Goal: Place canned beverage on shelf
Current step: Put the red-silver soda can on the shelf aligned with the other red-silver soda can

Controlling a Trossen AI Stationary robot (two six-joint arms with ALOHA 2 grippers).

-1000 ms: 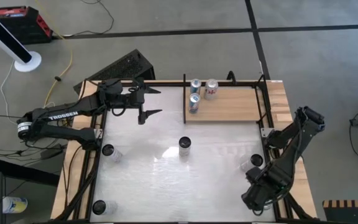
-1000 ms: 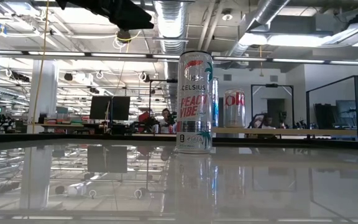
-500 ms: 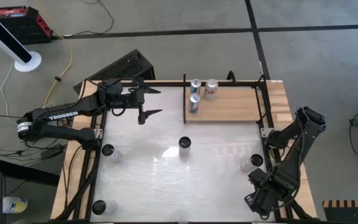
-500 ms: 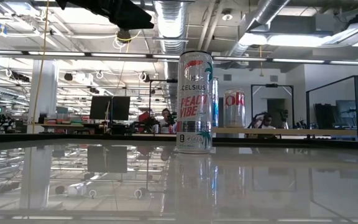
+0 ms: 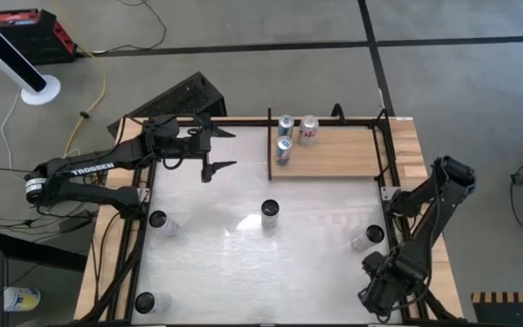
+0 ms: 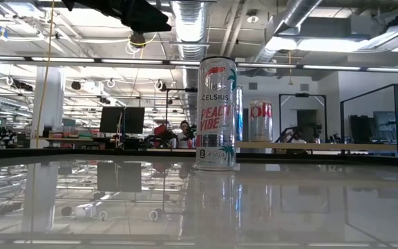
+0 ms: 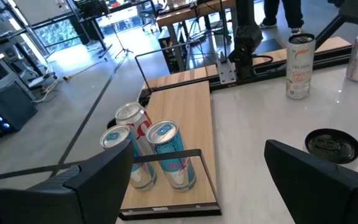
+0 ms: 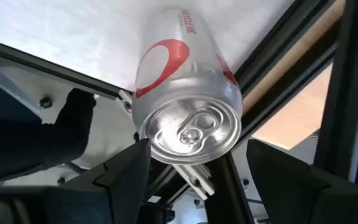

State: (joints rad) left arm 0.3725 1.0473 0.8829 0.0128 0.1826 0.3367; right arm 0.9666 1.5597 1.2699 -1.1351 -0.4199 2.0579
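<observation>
Three cans stand on the shelf [image 5: 330, 150], a flat tan wood panel with thin black metal rails at the far side of the glossy white table [image 5: 216, 263], and the rest are placed from it here. Nearest, off the shelf's right front corner and at the table's near right edge, the right tool [image 5: 379, 289] hangs low with its dark fingers [image 8: 120, 177] spread apart, gripping nothing. The silver can with a red ring mark [image 8: 182, 84] stands on the table just ahead of those fingers, its pull-tab top facing the wrist camera; from above the same can [image 5: 370, 236] sits near the table's right edge, in front of the shelf.

A tall silver can printed in red and teal [image 6: 215, 114] stands upright at mid-table, in front of the shelf's left end. Two more dark-topped cans [image 5: 159, 221] and [image 5: 143, 302] stand near the table's left edge, well apart from the shelf.

The left tool [image 5: 221, 150] hovers just left of the shelf's left rail, its two fingers [image 7: 316, 171] wide apart and empty.

On the shelf itself, at its left end, two blue-topped cans [image 7: 169, 152] and [image 7: 122, 152] stand close together, with a silver and red can [image 7: 135, 121] just beside them. The remainder of the panel's wood lies bare.
</observation>
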